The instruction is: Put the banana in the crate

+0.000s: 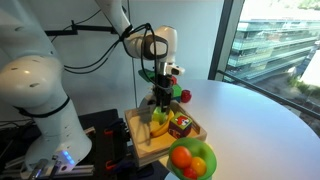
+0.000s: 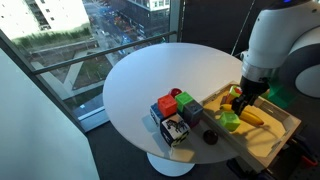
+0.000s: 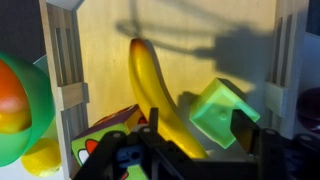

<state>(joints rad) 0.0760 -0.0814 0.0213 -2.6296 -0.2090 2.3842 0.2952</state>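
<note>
The banana (image 3: pixel 152 85) lies on the floor of the light wood crate (image 3: pixel 66 60), next to a yellow-green block (image 3: pixel 222 112). In both exterior views the banana (image 1: pixel 158 128) (image 2: pixel 251 117) sits inside the crate (image 1: pixel 137 143) (image 2: pixel 266 146). My gripper (image 3: pixel 198 135) hangs just above the crate with its fingers wide apart. The banana's near end and the green block lie between the fingers in the wrist view. It shows above the banana in both exterior views (image 1: pixel 160 101) (image 2: pixel 242 101). The jaws hold nothing.
A green bowl (image 1: pixel 191 160) with round orange fruits stands by the crate's near corner. A printed box (image 2: pixel 175 130) and several coloured blocks (image 2: pixel 170 101) sit on the round white table (image 2: pixel 140 85) beside the crate. A window wall lies beyond the table.
</note>
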